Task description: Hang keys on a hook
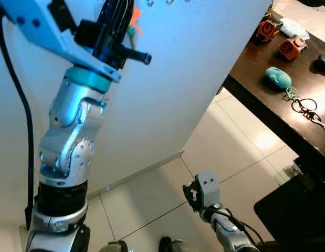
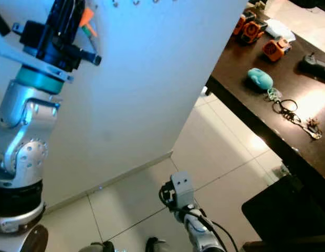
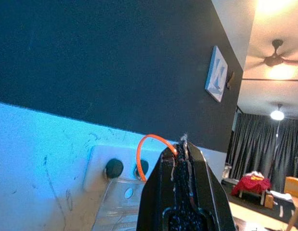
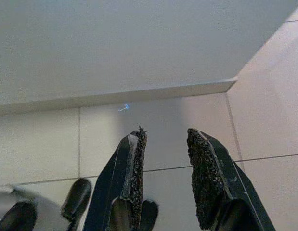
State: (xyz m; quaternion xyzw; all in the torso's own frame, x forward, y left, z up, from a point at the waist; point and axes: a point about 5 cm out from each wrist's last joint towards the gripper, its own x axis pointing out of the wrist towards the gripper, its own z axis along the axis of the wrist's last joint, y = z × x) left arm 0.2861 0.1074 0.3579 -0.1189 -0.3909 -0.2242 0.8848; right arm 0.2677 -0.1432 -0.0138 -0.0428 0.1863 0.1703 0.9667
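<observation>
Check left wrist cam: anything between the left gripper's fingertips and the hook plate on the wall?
In the left wrist view, the left gripper is shut on an orange loop. That loop arcs toward the clear plastic holder hanging from it; otherwise just bare wall.

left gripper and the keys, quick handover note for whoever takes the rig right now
Left gripper: raised high against the white wall, shut on an orange loop, close to the hook plate.
Right gripper: low over the floor tiles, open, holding nothing.
Another set of keys with a teal fob lies on the dark table.
Done: loop brought up to the plate.
Left: hang it on a hook, release, lower the arm.
</observation>
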